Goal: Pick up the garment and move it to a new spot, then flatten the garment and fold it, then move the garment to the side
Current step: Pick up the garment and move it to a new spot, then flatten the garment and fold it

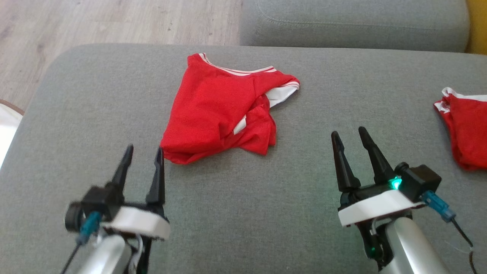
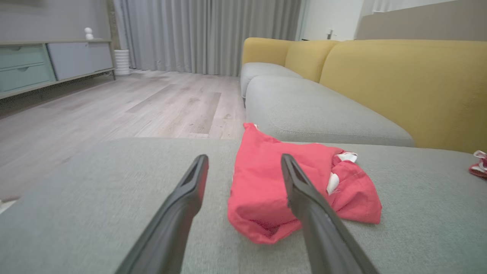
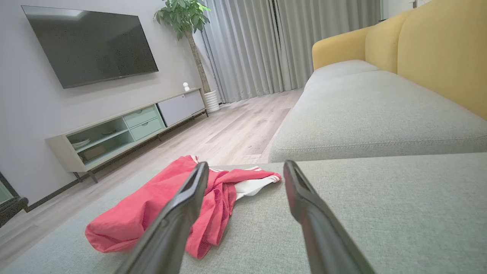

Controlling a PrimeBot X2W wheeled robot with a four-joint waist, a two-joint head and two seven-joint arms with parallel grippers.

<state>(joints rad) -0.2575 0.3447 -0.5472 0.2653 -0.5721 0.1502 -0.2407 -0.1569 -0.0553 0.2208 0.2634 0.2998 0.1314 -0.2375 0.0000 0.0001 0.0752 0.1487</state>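
Observation:
A red garment with white striped trim lies crumpled on the grey cushion, a little left of centre. My left gripper hovers open just short of the garment's near left corner, nothing between its fingers. In the left wrist view the garment sits straight ahead, partly behind the right finger. My right gripper stands open to the garment's right, well apart from it. From the right wrist view the garment lies ahead to the left, behind the left finger.
A second red garment lies at the cushion's right edge. Another grey seat with a yellow backrest lies beyond. Wooden floor runs past the cushion's left edge, with a TV cabinet farther off.

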